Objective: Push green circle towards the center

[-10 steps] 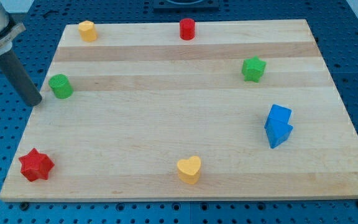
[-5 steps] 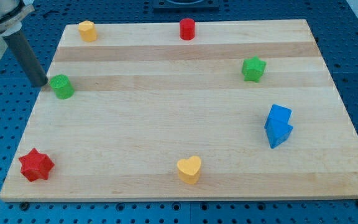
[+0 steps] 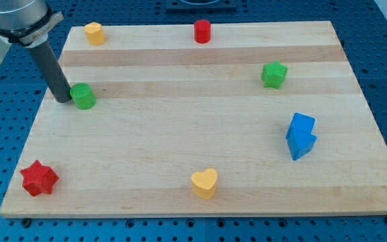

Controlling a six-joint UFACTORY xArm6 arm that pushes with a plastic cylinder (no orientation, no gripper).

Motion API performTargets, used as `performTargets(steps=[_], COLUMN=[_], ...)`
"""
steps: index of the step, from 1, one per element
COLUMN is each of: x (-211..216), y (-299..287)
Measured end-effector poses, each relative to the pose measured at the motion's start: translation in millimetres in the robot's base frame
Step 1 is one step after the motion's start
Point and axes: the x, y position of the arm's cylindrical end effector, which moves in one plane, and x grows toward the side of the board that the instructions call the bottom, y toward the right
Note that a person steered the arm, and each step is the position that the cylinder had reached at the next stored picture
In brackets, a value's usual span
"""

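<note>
Green circle sits near the board's left edge with my tip, a bare rod holding nothing, touching its left side, most of the push to centre remaining.

Green circle, short upright cylinder, board's left side, upper half

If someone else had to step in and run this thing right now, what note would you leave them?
My tip is down on the board, right against the green circle on its view's-left side.
The green circle sits near the view's left edge of the wooden board, upper half, well short of the middle.
Done: contact made, push under way.
Left: keep pushing toward the view's right and slightly down; that path to the center looks free of other blocks.
</note>
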Motion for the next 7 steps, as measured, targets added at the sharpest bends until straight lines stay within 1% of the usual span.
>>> performTargets(steps=[2, 6, 7], x=[4.8, -38.4, -30.8], y=[62.6, 122.8, 140.7])
